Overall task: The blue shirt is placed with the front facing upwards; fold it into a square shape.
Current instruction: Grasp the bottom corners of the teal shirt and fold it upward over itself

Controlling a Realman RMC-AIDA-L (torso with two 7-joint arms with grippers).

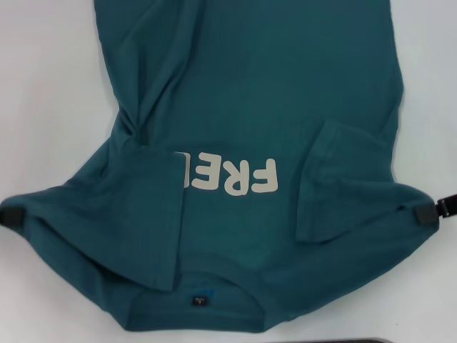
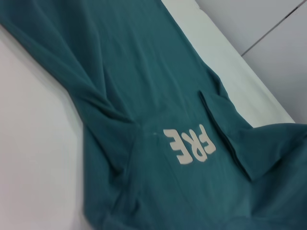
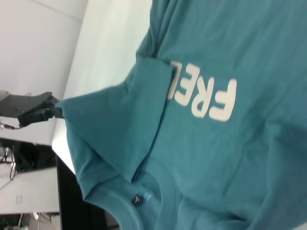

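The blue shirt (image 1: 250, 86) lies front up on the white table (image 1: 43, 93), collar (image 1: 207, 286) nearest me, and its hem runs off the far edge of the head view. White letters "FRE" (image 1: 239, 176) show on the chest; a fold of cloth covers the rest. Both sleeves are folded in over the chest. My left gripper (image 1: 13, 216) is shut on the left shoulder corner and my right gripper (image 1: 428, 212) on the right one, with the shoulder line stretched between them. The right wrist view shows the left gripper (image 3: 48, 110) pinching the cloth.
Bare white tabletop (image 2: 33, 143) lies on both sides of the shirt. A dark strip (image 1: 400, 340) marks the table's near edge. Beyond the table's far side there is grey floor (image 2: 283, 43).
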